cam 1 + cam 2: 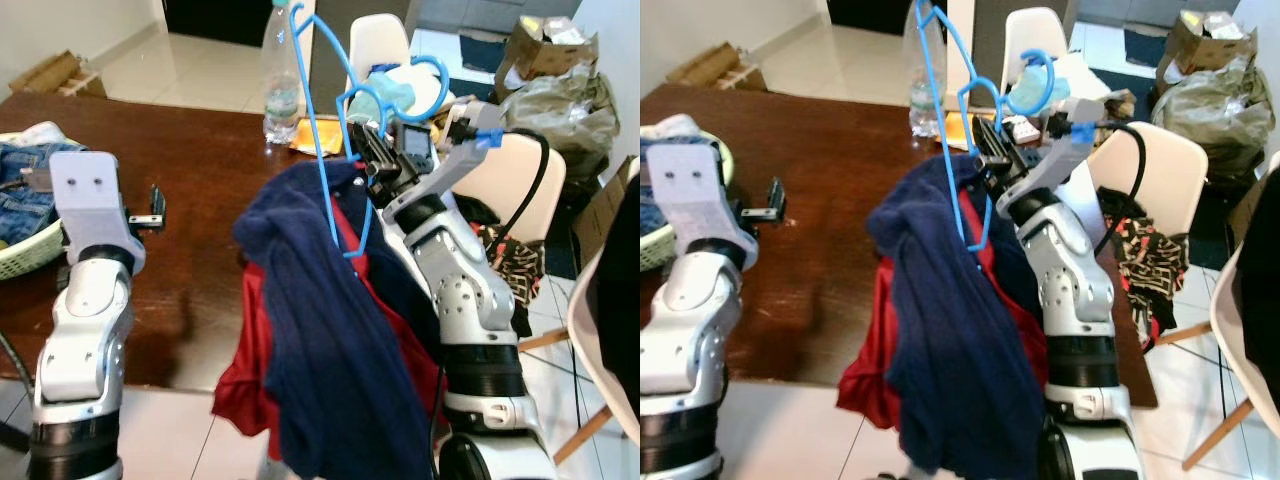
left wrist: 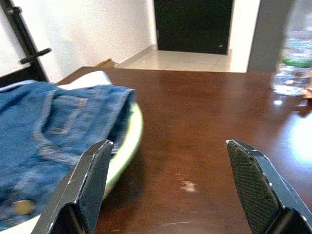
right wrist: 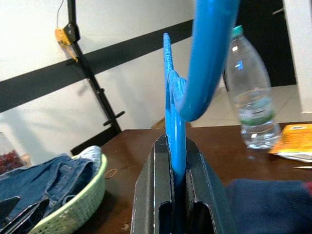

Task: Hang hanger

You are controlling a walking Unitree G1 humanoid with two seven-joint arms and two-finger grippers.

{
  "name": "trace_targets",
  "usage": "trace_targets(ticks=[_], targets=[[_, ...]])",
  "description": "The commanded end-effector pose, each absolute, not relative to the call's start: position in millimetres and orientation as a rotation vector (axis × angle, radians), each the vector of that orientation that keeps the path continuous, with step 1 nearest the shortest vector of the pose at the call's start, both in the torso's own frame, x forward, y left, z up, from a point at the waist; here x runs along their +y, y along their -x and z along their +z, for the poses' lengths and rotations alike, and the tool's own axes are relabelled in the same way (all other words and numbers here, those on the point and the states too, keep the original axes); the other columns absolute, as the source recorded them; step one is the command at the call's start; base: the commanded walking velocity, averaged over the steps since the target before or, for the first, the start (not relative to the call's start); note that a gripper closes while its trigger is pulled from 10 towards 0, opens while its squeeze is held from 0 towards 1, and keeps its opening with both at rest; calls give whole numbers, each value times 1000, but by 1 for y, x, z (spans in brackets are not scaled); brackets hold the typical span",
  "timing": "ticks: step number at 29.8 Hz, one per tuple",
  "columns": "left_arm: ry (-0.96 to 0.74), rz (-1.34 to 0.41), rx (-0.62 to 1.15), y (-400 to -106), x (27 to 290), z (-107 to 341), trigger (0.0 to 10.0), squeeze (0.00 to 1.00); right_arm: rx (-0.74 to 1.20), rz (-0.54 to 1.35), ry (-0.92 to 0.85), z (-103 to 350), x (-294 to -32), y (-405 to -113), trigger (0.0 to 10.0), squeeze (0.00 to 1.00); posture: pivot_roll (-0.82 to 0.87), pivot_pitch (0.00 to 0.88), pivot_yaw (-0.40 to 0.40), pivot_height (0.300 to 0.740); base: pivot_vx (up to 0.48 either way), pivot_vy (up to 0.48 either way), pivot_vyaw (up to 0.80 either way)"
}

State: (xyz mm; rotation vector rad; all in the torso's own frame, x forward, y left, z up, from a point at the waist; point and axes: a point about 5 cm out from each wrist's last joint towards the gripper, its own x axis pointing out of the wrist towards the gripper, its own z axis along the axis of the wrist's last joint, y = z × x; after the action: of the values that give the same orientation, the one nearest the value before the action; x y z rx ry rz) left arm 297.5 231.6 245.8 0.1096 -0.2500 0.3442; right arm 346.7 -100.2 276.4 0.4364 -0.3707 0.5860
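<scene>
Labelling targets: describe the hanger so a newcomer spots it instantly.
Start at the brown table, then find the navy cloth draped at its near edge. Above it, the right pincer is shut on the hanger: thin bright-blue plastic, unlike anything nearby.

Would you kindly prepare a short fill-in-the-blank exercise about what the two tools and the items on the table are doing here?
1. The right tool is shut on a hanger whose colour is ____.
2. The left tool hovers over the brown table with its fingers ____.
3. The denim jeans lie in a pale green ____.
4. Draped beside the right arm, the navy garment lies over a ____ one.

Missing words: blue; open; basket; red
</scene>
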Motion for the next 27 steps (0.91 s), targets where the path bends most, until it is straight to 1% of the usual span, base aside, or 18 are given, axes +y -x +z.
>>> trace_targets(ticks=[1, 6, 19, 22, 27], targets=[[-120, 371, -249, -296, 237, 247, 10000, 0, -385, 580, -439, 279, -101, -347, 10000, 0, 204, 147, -104, 740, -247, 356, 0], [-117, 394, -251, -296, 242, 248, 10000, 0, -377, 582, -443, 278, -101, -348, 10000, 0, 204, 146, -106, 740, -249, 357, 0], [-116, 389, -256, -298, 243, 250, 10000, 0, -381, 587, -437, 278, -99, -348, 10000, 0, 204, 138, -106, 740, -252, 360, 0], [-107, 384, -260, -298, 243, 251, 10000, 0, -383, 590, -436, 278, -99, -348, 10000, 0, 204, 138, -105, 740, 0, 244, 0], [-98, 376, -268, -299, 246, 253, 10000, 0, -385, 590, -435, 279, -99, -348, 10000, 0, 202, 139, -103, 740, 0, 0, 0]])
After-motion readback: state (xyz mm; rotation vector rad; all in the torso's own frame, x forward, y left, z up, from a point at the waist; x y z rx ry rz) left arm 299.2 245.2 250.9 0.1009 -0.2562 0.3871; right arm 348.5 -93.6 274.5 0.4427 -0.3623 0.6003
